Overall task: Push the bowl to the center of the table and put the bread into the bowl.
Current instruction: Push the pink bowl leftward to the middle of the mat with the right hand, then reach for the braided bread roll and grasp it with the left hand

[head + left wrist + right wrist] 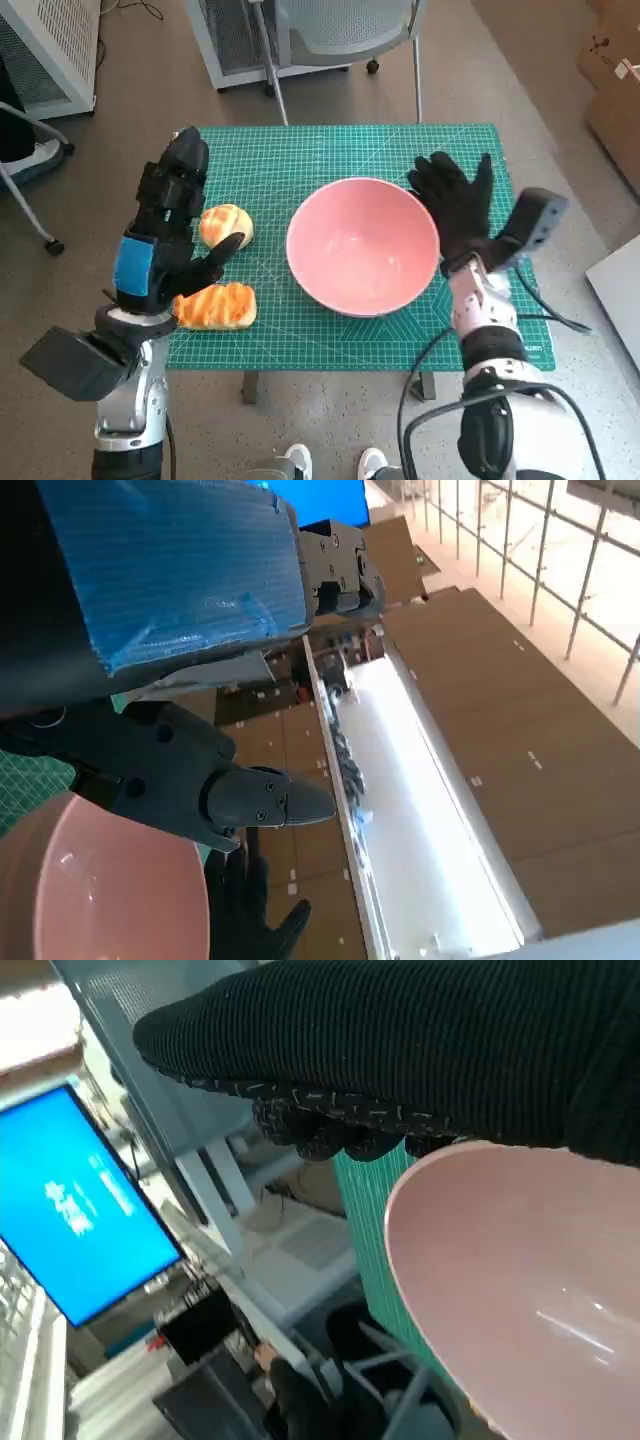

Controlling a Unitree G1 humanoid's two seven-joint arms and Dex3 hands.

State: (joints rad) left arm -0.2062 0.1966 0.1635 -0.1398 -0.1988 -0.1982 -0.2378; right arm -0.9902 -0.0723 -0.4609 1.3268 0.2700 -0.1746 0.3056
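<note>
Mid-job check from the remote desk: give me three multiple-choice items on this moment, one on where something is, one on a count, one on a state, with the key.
1. Where does the right hand sit relative to the pink bowl?
A. At the bowl's rim, on the robot's right
B. Inside the bowl
C. Off the mat, over the floor

2. How many bread pieces lie on the green mat?
A. One
B. Two
C. Four

3. What is in the bowl?
A. A round bun
B. Both bread pieces
C. Nothing

Key: 1 A, the gloved hand is spread by the bowl's right edge in the head view. 2 B, a round bun and a longer loaf lie by the left hand. 3 C, the bowl's pink inside shows bare, with both bread pieces still out on the mat.
</note>
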